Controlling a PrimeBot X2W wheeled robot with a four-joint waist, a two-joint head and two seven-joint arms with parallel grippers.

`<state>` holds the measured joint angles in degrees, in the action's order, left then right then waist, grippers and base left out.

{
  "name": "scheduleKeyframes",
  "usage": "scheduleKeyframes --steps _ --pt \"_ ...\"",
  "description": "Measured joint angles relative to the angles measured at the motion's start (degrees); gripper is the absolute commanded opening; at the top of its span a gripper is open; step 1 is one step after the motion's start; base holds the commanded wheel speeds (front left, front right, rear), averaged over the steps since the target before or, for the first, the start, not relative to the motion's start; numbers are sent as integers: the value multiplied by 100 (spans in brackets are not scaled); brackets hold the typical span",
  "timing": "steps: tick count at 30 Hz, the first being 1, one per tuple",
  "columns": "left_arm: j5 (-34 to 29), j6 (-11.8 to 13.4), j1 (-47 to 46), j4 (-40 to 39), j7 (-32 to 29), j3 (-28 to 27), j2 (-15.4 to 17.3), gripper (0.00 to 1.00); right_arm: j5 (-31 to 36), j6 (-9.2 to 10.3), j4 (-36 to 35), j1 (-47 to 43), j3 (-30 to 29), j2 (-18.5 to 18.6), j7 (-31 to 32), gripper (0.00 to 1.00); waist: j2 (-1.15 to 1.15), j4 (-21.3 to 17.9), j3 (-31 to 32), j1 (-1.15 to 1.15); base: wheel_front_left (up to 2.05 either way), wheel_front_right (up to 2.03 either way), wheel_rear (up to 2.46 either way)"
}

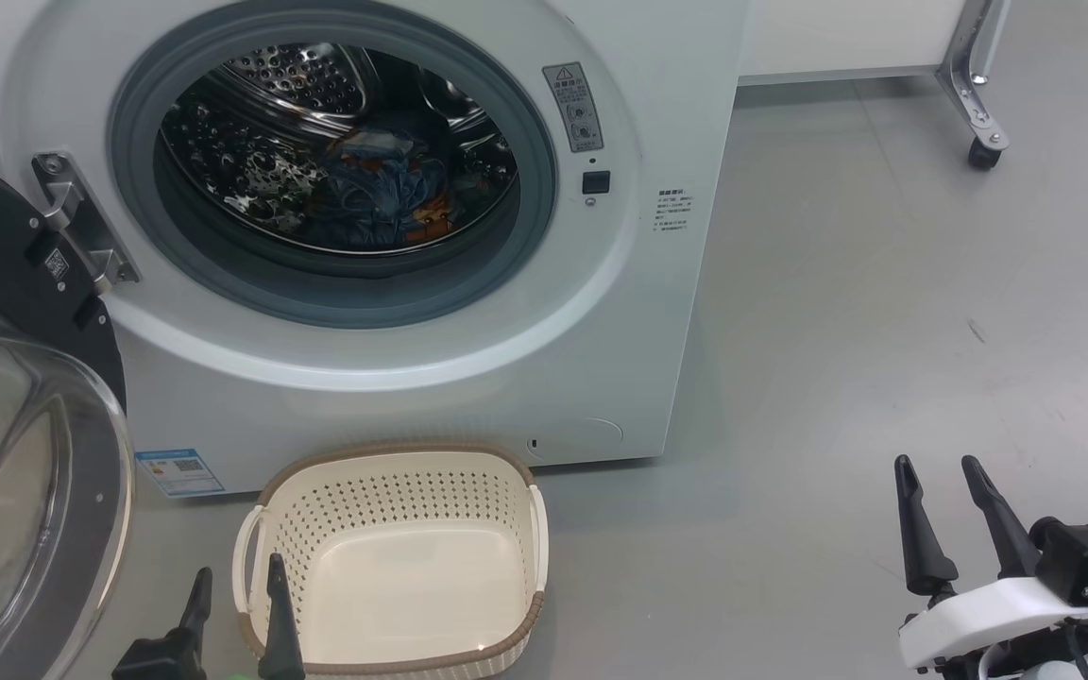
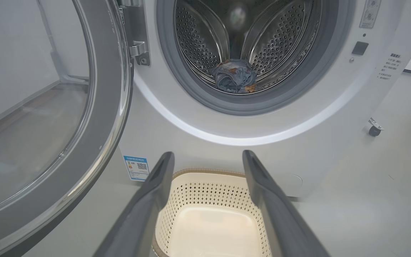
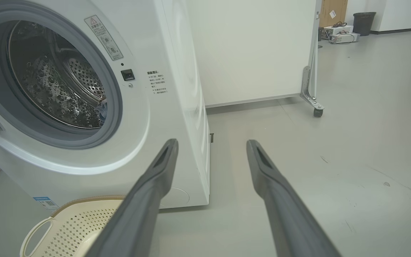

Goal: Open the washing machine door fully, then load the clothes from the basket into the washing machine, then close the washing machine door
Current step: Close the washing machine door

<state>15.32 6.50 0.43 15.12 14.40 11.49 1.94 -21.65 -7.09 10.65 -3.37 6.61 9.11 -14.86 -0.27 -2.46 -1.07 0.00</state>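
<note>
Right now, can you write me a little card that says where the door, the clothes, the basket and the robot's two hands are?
washing machine door: wide open, swung out to the left on its hinge
clothes: bluish bundle with orange-brown bits, lying inside the drum
basket: empty, on the floor in front of the washing machine
left gripper: open, holding nothing, by the basket's left handle
right gripper: open, holding nothing, over the floor further right
left to do: close the door
</note>
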Motion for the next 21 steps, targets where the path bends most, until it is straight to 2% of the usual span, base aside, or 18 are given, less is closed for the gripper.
scheduleKeyframes --steps 11,21 --pt "-86 15 24 -5 0 27 1 100 0 0 -1 0 2 -7 0 100 0 -4 -8 0 -9 9 0" --pt "-126 23 101 -14 0 35 2 100 0 0 -1 1 1 -21 0 100 0 -30 -17 0 -52 52 0"
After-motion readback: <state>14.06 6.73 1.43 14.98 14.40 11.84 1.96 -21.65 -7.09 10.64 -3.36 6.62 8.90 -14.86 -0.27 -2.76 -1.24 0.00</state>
